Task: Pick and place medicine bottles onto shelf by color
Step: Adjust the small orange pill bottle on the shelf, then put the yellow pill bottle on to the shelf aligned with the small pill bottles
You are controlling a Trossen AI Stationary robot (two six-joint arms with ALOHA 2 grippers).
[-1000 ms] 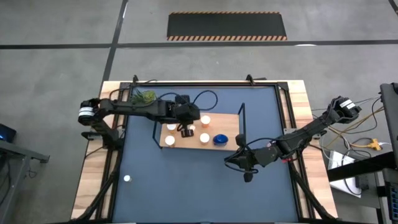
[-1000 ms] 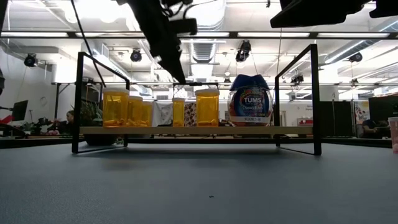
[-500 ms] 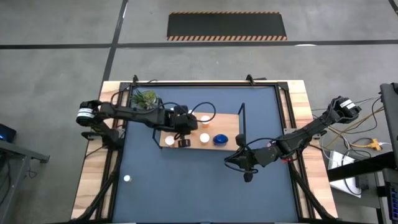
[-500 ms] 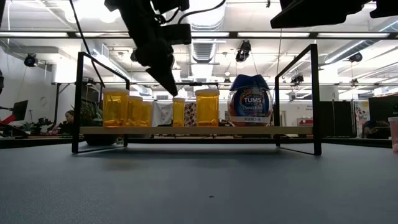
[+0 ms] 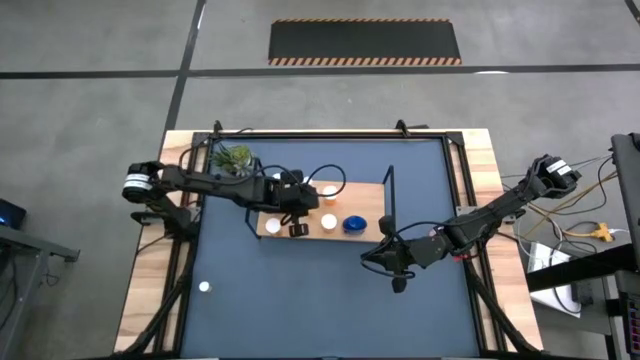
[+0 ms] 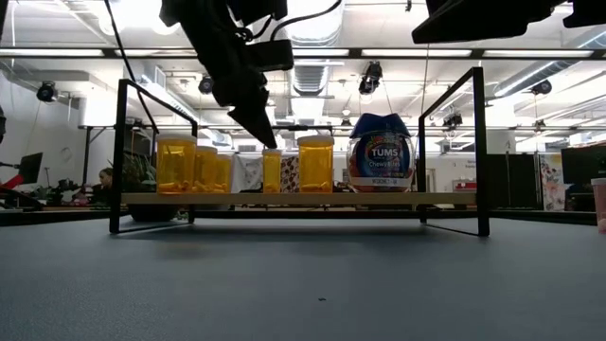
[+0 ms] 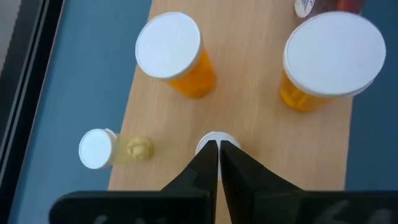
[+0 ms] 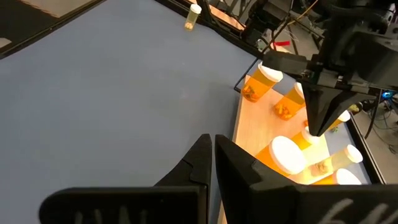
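Note:
The light-wood shelf [image 5: 368, 190] with black wire ends stands on the dark-blue mat. Several orange white-capped bottles [image 6: 316, 163] and the larger blue bottle [image 6: 379, 152] stand on its board. One tiny white bottle [image 5: 204, 287] stands alone on the mat near the left near corner. My left gripper [image 7: 219, 148] is shut and points down over the middle of the shelf board, its tips just above a small bottle's white cap [image 7: 214, 137]. My right gripper [image 8: 212, 144] is shut and hovers over the mat to the right of the shelf, holding nothing. My left gripper's shut fingertips [image 6: 270, 144] come from above, slanting down, right over the white cap [image 6: 272, 152] of a small orange bottle standing upright on the shelf board. I cannot tell whether the tips touch the cap.
A small green plant [image 5: 235, 156] sits at the mat's far left, behind the left arm. The shelf's black wire frame [image 6: 479, 142] rises at both short ends. Open blue mat [image 5: 300, 300] lies between the shelf and the near edge.
My left gripper has moved from the far part of the shelf toward its middle and come down, ending just above a small bottle's cap; it has hardly moved in the last half second. The bottles have stayed in place.

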